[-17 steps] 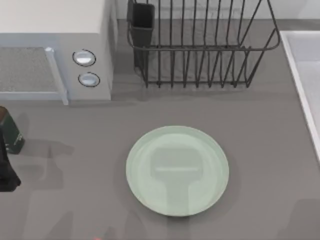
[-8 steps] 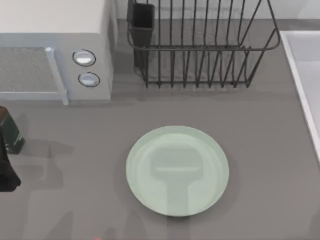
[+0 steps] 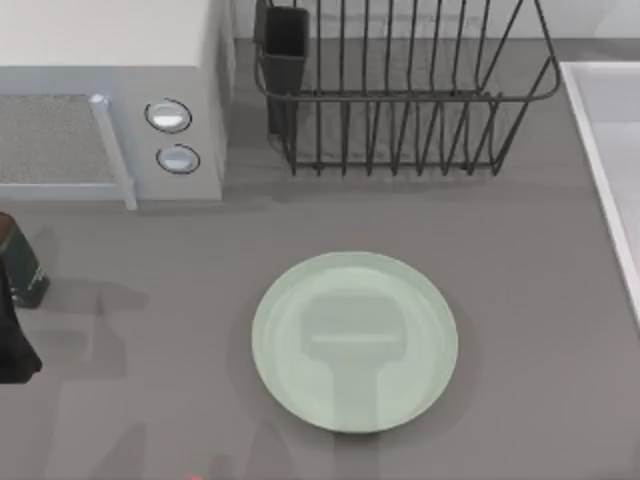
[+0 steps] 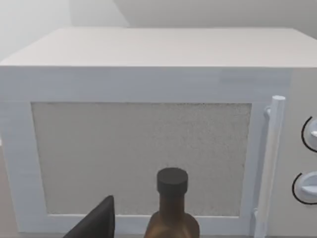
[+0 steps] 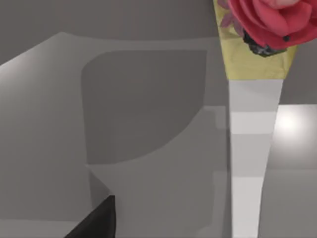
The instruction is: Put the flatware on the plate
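One empty plate [image 3: 355, 341] near table [image 3: 540, 300] centre, spoon handle [image 5: 250, 163] close to right pincer, grip state indeterminate; approach step, next requiring pincer alignment over handle before lifting.

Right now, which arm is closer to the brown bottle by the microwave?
Left. The left gripper sits just in front of the bottle, facing the microwave. The right gripper hangs by a vase holding a red rose, apparently well away from it.

A rendered kitchen. A microwave [image 3: 110, 100], a dish rack [image 3: 400, 90] and a plate [image 3: 355, 340] share the grey tabletop [image 3: 540, 260].
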Motion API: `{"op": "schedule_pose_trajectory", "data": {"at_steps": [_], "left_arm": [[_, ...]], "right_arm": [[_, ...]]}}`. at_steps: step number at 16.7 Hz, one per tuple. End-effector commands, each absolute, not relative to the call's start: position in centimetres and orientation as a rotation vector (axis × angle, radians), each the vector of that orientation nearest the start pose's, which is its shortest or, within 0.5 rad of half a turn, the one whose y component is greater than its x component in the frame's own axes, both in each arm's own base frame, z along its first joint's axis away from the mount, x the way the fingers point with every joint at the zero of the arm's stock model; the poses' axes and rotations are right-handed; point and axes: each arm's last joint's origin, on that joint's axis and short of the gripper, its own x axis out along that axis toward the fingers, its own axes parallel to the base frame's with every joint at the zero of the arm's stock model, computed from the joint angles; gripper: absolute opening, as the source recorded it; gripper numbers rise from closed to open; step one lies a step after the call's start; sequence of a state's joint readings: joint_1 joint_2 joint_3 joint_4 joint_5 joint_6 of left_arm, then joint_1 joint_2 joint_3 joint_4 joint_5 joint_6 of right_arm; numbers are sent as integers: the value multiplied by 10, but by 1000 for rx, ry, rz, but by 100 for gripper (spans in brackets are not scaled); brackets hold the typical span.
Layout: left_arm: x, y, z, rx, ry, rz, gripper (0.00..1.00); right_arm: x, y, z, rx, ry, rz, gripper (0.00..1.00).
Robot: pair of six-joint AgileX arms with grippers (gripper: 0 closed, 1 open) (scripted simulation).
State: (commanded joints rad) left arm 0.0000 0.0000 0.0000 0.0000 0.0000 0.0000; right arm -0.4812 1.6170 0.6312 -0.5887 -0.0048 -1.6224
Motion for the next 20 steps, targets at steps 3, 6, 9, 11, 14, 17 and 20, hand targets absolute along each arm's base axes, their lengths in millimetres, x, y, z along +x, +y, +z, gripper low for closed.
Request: {"op": "schedule_pose_trajectory", "data": {"at_steps": [3,6,9,11,14,17,20], "left_arm": [[106,-1,160,0,0,0,100],[106,-1,160,0,0,0,100],[106,-1,160,0,0,0,100],[106,-1,160,0,0,0,100],[106,-1,160,0,0,0,100],[106,-1,160,0,0,0,100],[106,-1,160,0,0,0,100]], "right_arm": [[198,-103,93,-883,1380,892,85],[198,-103,93,-883,1380,892,62],[198,-103,93,-883,1380,892,40],[198,-103,93,-883,1380,892,25],[198,-103,93,-883,1380,892,2],[198,-103,93,-883,1380,892,0],[198,-103,93,-883,1380,892,0]]}}
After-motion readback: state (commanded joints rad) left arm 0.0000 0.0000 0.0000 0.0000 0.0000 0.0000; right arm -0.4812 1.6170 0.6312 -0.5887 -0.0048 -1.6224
